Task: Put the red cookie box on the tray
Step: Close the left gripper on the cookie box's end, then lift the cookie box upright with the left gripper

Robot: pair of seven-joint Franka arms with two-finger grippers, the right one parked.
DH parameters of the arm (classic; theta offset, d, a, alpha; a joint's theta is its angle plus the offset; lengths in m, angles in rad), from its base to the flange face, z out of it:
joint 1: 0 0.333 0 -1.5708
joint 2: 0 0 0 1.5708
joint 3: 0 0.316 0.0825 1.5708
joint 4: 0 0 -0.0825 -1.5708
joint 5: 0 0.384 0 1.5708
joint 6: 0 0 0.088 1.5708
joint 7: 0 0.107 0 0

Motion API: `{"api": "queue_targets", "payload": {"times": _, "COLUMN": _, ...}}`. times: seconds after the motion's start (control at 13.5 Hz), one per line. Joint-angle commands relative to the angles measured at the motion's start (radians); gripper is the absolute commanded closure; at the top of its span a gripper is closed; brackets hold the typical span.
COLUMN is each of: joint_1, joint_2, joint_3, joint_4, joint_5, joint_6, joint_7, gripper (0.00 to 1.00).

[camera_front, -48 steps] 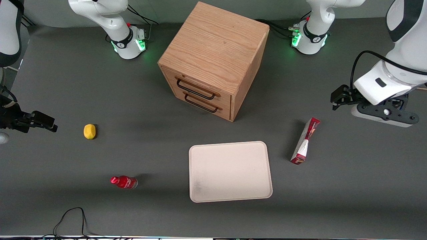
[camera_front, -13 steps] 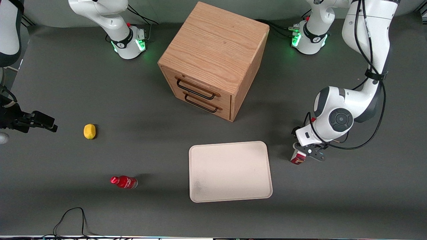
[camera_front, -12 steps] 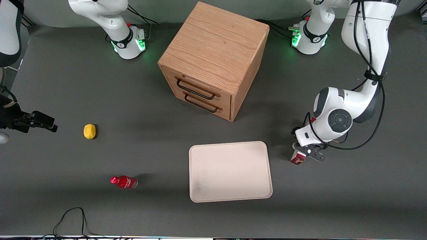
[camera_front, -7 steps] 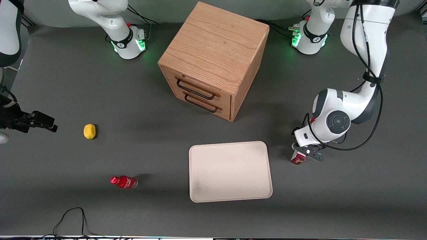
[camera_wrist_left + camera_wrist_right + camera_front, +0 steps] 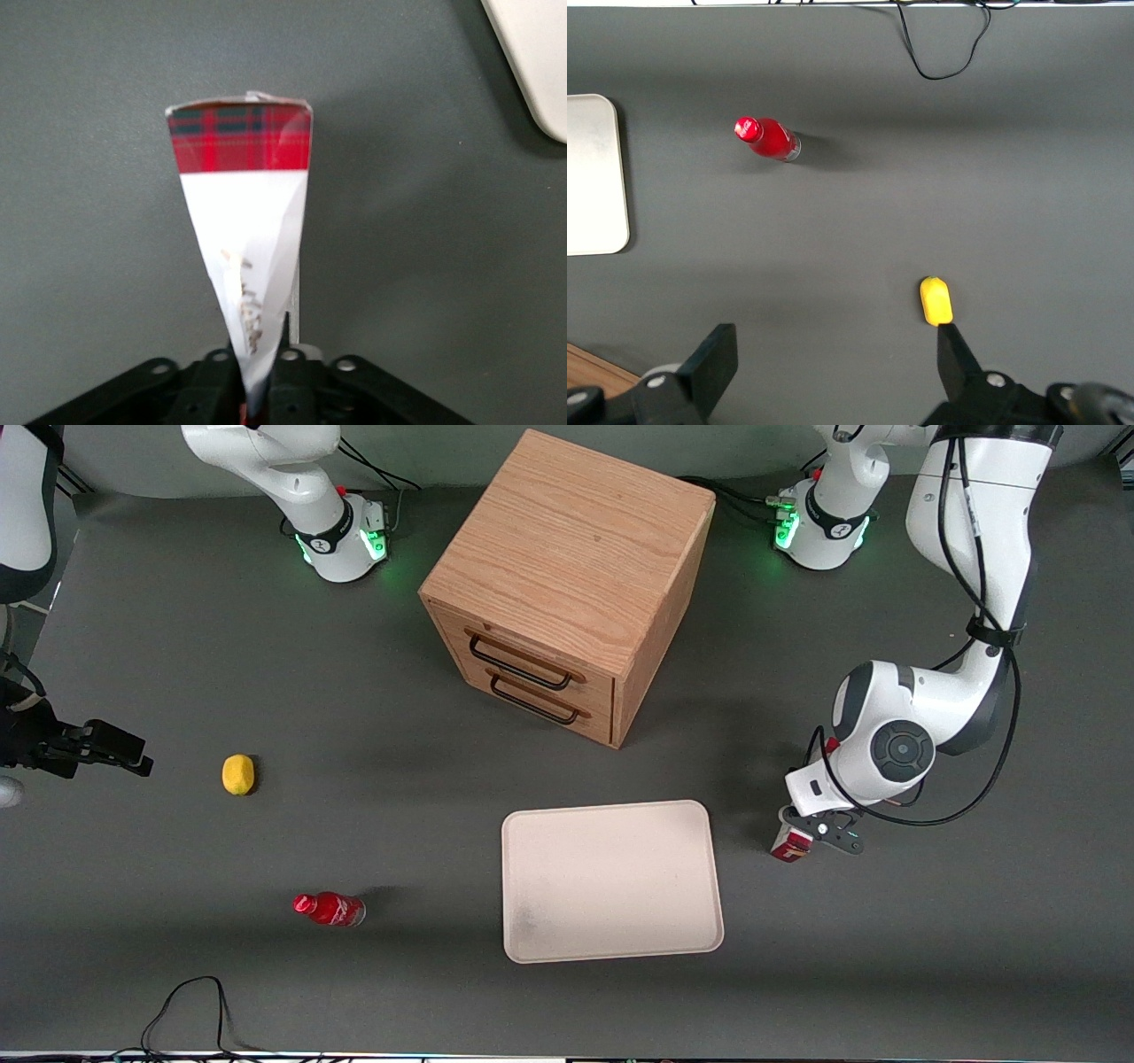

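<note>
Pincer (image 5: 257,372) clamped on red cookie box (image 5: 248,230) beside tray (image 5: 611,881): lift clear of surface before carrying over rim

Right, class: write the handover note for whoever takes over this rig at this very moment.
Gripper: down at the red cookie box, shut on it, fingers pinching the box's near end in the wrist view.
Red cookie box: on the table beside the tray, toward the working arm's end; not visibly lifted.
Tray: holds nothing, nearer the front camera than the wooden drawer cabinet.
Done: approach and grasp.
Left: lift the box, carry it over the tray, set it down, release.
</note>
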Motion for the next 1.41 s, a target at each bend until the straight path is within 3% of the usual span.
{"api": "queue_targets", "payload": {"times": 0.0, "joint_1": -0.007, "joint_2": -0.031, "joint_3": 0.004, "joint_4": 0.019, "joint_5": -0.001, "joint_6": -0.062, "joint_7": -0.017, "gripper": 1.0}}
{"api": "queue_targets", "payload": {"times": 1.11, "joint_1": -0.004, "joint_2": -0.226, "joint_3": 0.004, "joint_4": 0.437, "joint_5": -0.01, "joint_6": -0.618, "joint_7": -0.341, "gripper": 1.0}}
{"api": "queue_targets", "payload": {"times": 1.34, "joint_1": 0.002, "joint_2": -0.252, "joint_3": 0.015, "joint_4": 0.512, "joint_5": -0.057, "joint_6": -0.701, "joint_7": -0.396, "gripper": 1.0}}
